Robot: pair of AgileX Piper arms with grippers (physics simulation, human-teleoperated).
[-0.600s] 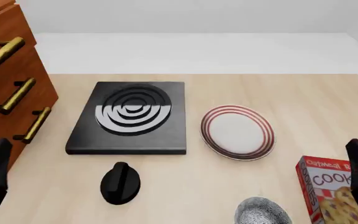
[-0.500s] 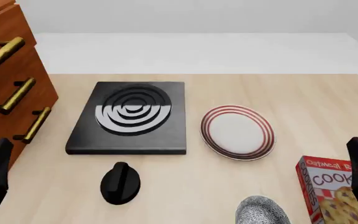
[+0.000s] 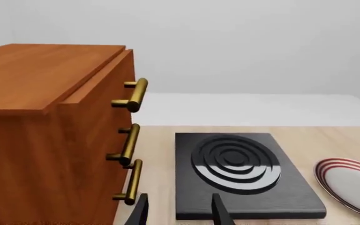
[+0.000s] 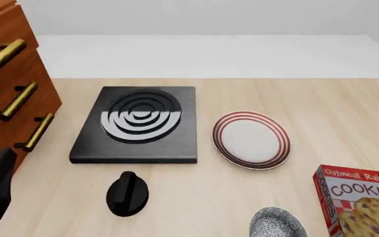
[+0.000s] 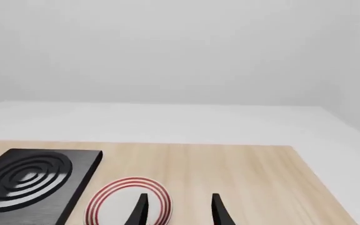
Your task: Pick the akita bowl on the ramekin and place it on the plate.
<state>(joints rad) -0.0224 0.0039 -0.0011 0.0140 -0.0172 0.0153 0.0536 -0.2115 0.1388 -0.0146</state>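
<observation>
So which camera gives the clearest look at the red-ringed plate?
The front view: the whole plate shows from above, beside the stove plate. The left wrist view cuts it at the picture's edge; the right wrist view shows it partly behind the right hand.

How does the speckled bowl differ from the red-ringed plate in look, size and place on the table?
The akita bowl is speckled black and white; the plate is white with thin red rings. The bowl looks narrower and deeper, the plate wider and flatter. The bowl sits at the near edge, cut off by the frame; the plate lies farther away, beside the stove plate. Both are round.

Stove plate (image 4: pixel 136 126), knob (image 4: pixel 127 193), cookie box (image 4: pixel 362 200), drawers (image 4: pixel 8 94)
</observation>
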